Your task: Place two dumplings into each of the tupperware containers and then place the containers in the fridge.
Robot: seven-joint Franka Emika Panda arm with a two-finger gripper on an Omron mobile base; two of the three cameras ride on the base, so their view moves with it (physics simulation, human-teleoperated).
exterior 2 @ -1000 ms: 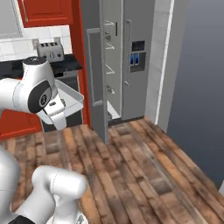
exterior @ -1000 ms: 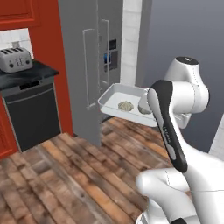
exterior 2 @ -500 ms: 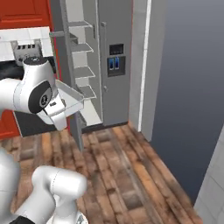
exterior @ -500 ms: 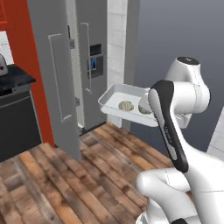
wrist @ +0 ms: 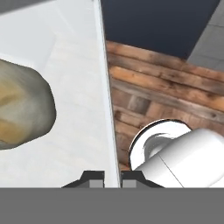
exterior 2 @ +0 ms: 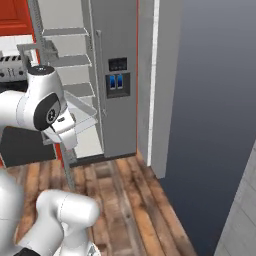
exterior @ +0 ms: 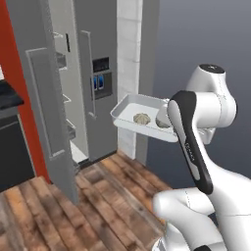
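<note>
Pincer (wrist: 112, 175) clenched on rim of level light tupperware container (exterior: 128, 109), two dumplings (exterior: 142, 118) inside, long axis toward open fridge (exterior: 100, 73).

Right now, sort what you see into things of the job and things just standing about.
Job:
- tupperware container, light one, held up by the gripper clamped on its rim
- two dumplings inside it
- fridge, one door open, shelves showing

Standing about:
- wooden floor
- red cabinet
- black oven

The light tupperware container (exterior: 128, 105) carries two dumplings (exterior: 142, 118), held above the wooden floor (exterior: 59, 215).
</note>
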